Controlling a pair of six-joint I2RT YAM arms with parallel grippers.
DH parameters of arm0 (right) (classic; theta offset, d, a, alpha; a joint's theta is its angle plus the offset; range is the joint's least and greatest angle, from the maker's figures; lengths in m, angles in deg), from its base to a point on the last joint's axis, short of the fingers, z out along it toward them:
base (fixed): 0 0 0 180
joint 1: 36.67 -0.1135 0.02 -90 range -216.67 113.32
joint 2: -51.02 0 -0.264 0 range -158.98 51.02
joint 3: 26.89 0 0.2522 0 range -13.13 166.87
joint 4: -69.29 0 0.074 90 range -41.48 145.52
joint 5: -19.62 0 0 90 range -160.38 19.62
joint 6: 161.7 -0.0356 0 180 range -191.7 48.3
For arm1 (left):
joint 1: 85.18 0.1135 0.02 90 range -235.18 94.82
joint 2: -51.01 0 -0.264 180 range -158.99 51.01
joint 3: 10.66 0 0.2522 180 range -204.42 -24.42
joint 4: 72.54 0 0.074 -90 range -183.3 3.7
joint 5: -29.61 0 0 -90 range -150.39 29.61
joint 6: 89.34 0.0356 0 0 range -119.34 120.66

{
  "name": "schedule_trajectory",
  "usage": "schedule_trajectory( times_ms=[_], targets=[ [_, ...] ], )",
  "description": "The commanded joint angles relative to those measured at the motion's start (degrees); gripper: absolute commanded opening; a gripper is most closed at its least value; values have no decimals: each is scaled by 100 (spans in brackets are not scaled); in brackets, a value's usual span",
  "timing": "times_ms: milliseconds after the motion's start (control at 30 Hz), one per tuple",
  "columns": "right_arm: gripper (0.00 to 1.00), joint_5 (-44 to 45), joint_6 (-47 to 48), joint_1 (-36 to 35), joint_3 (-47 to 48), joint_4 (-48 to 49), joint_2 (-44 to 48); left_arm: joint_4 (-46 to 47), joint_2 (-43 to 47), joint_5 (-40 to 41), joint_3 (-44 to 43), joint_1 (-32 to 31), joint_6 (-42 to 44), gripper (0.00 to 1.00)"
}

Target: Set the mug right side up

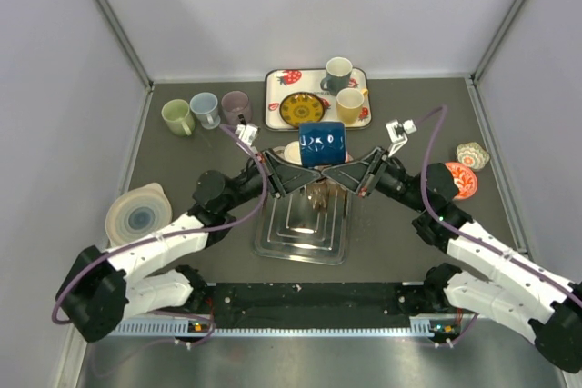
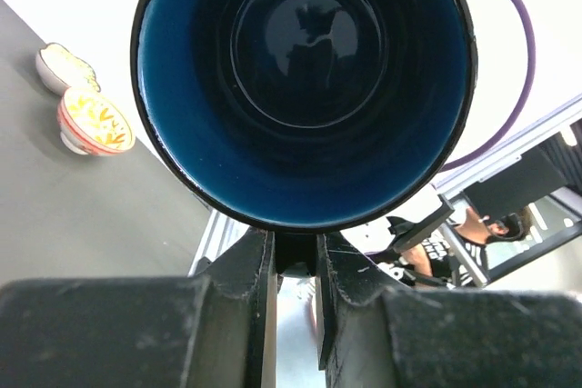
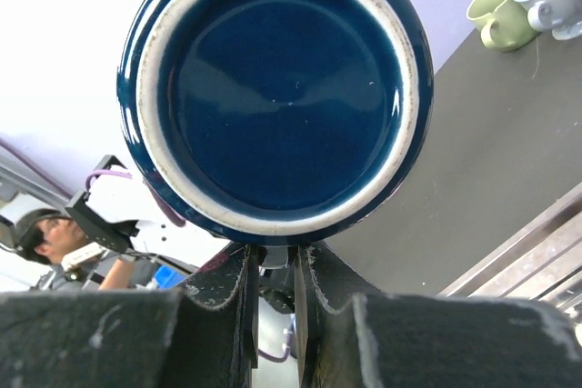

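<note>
The blue mug is hanging on its side in the air above the clear tray at the middle of the tabletop, its mouth facing the left arm and its base facing the right. The left tool is pinching narrow on a dark part just under the rim, and the right tool is gripping narrow beneath the base.

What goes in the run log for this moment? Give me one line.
blue mug: on its side, held aloft | left pincer: gripping at mouth end | right pincer: gripping at base end | upright: not yet
</note>
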Motion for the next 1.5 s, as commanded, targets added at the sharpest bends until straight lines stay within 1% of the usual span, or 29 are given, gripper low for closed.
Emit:
schedule_trajectory(
  times_ms=[0, 67, 100, 200, 333, 533, 567, 667, 733, 833, 967, 1133, 1367, 1467],
  targets=[
    [4, -544, 1313, -493, 466, -1366, 56, -1224, 468, 472, -604, 1, 1020, 0],
    [4, -395, 1506, -555, 580, -1656, 74, -1654, 608, 603, -622, 1, 1206, 0],
    [0, -333, 1560, -634, 607, -1727, 91, -1761, 661, 639, -621, 1, 1311, 0],
    [0, -166, 1683, -731, 686, -1841, 118, -2131, 758, 876, -578, 1, 1374, 0],
    [0, -200, 1639, -784, 712, -1736, 100, -2035, 741, 903, -472, -7, 1251, 0],
    [0, -227, 1648, -819, 756, -1798, 56, -1929, 863, 876, -463, -7, 1364, 0],
    [7, -227, 1648, -828, 756, -1833, 56, -1921, 899, 876, -455, -7, 1408, 0],
    [21, -227, 1622, -819, 774, -1850, 56, -1737, 1030, 920, -367, -7, 1461, 0],
    [25, -210, 1613, -819, 809, -1859, 56, -1457, 1101, 920, -244, -7, 1435, 0],
    [27, -209, 1604, -819, 836, -1859, 56, -982, 1171, 912, -33, -7, 1330, 0],
    [29, -236, 1595, -819, 880, -1868, 47, -752, 1294, 929, 90, -7, 1286, 0],
    [36, -218, 1657, -819, 941, -2043, 56, -1032, 1575, 1105, 91, 1, 1522, 0],
    [37, -253, 1648, -819, 985, -1991, -40, -1129, 1778, 1219, 108, -7, 1584, 0],
    [37, -262, 1674, -811, 1029, -2104, -23, -1532, 1961, 1482, 30, 1, 1838, 0]
  ],
)
